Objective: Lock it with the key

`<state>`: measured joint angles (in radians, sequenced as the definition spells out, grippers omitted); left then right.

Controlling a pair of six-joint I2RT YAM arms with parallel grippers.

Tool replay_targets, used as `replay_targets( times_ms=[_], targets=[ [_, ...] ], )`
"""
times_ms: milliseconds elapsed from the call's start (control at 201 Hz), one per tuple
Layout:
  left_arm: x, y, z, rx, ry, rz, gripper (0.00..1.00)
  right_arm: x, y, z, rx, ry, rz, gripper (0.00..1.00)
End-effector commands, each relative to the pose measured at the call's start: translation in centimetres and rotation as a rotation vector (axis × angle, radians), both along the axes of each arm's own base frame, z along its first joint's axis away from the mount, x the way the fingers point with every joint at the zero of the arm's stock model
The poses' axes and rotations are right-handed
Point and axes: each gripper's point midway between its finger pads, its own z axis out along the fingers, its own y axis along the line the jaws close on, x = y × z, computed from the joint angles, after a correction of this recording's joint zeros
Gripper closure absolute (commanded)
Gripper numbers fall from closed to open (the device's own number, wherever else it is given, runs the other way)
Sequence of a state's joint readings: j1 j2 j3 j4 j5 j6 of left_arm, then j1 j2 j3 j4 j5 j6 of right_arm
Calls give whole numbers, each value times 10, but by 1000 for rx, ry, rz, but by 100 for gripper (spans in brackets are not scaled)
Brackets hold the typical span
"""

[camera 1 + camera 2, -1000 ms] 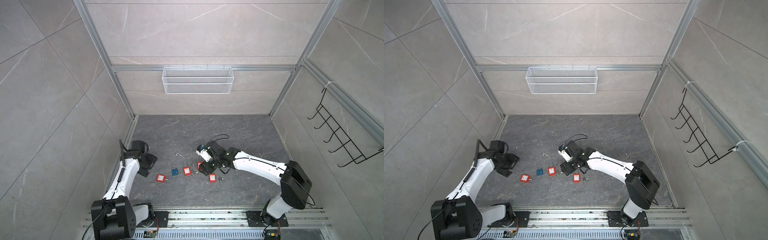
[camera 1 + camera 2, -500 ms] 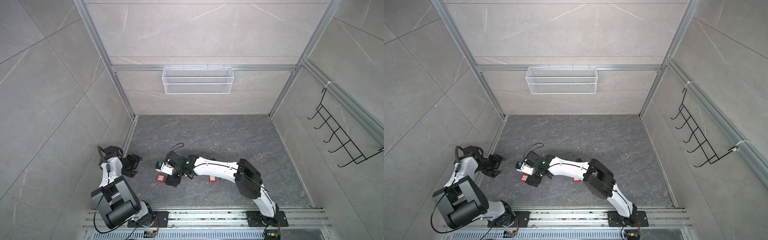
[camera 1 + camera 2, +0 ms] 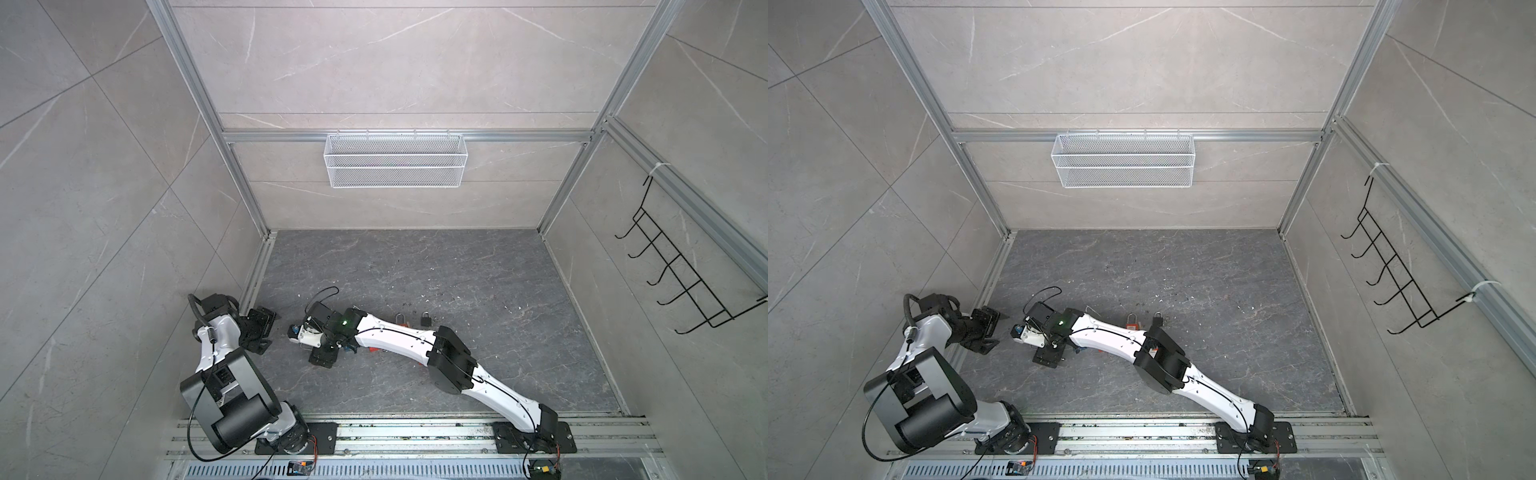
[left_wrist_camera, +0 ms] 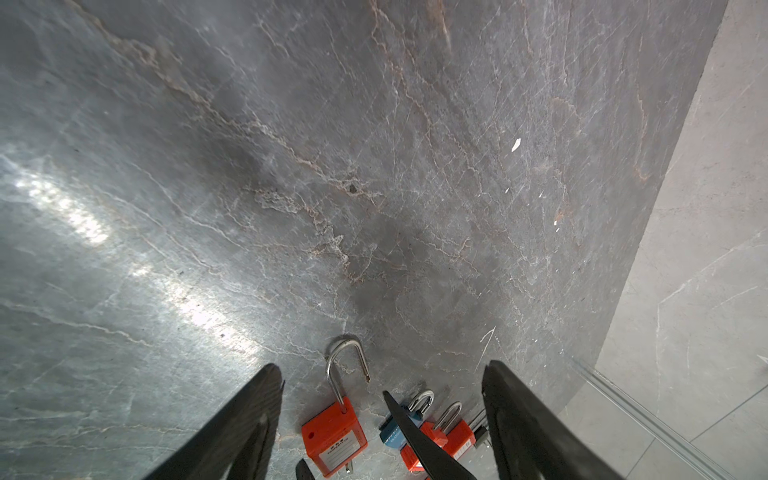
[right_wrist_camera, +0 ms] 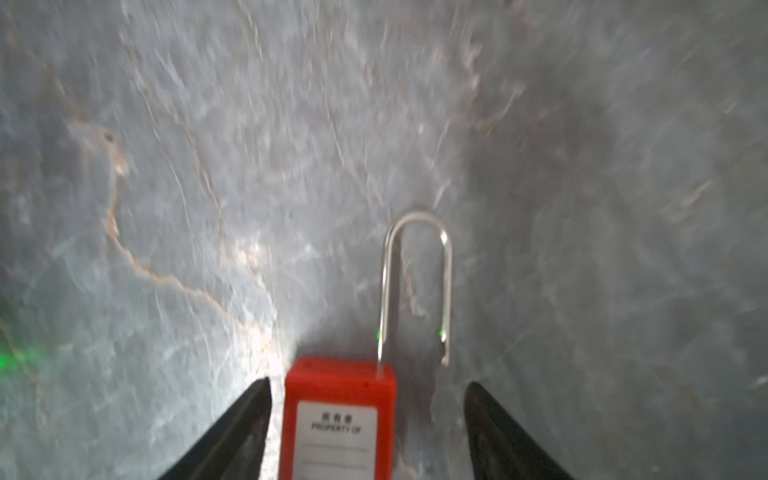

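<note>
Red plastic with a white label and a steel shackle sprung loose at one leg, the padlock [image 5: 338, 419] lies flat on the dark grey stone counter [image 5: 208, 166], between the spread fingers [image 5: 232, 436] of the right end effector [image 5: 367, 382], open, touching neither side. In both top views the right arm [image 3: 399, 336] stretches low across the counter, its wrist tipped down over that padlock and hiding it. The left arm [image 3: 214, 345] is folded back on itself, and the left end effector [image 3: 259, 328] is open and empty, well apart from the padlock and facing it. Just beyond the padlock, the left wrist view shows a blue padlock [image 4: 395, 434] and further red ones [image 4: 451, 436], cut off by the frame and crossed by a dark blade [image 4: 415, 440] I cannot identify. A small black padlock [image 3: 426, 319] sits well apart from it. Whether a key lies among them I cannot tell.
</note>
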<state>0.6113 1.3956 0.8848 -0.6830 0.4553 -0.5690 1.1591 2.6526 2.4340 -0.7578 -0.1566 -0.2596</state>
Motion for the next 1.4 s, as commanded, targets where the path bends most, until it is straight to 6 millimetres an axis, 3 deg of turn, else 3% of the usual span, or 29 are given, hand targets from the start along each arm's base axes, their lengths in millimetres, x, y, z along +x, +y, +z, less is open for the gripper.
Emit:
replay_targets(
  times_ms=[0, 259, 513, 707, 742, 816, 921, 1021, 1190, 1289, 1399],
  targets=[
    [2, 2, 8, 21, -27, -15, 21, -4, -11, -17, -68, 15, 10, 27],
    [-1, 1, 10, 24, -24, -16, 22, -2, -14, -32, -93, 17, -3, 36],
    [-2, 0, 21, 44, -48, -23, 22, -6, -15, -19, -83, 21, 18, 54],
    [1, -2, 46, 67, -120, -36, 22, -4, -10, 29, 2, -17, 31, 61],
    [4, -4, 53, 68, -147, -48, 22, -2, -11, 53, 38, -43, 35, 62],
    [8, -9, 65, 64, -197, -64, 22, 2, -19, 75, 78, -70, 46, 62],
    [16, -22, 78, 41, -277, -119, 22, 0, -45, 100, 152, -82, 95, 63],
    [21, -36, 93, 70, -348, -182, 22, -1, -84, 103, 182, -85, 99, 63],
    [30, -65, 114, 184, -430, -323, 24, -2, -146, 134, 224, -165, 95, 63],
    [38, -95, 127, 246, -505, -458, 26, 1, -177, 151, 229, -205, 83, 63],
    [42, -143, 137, 313, -618, -663, 28, 4, -210, 165, 212, -267, 61, 62]
  ],
)
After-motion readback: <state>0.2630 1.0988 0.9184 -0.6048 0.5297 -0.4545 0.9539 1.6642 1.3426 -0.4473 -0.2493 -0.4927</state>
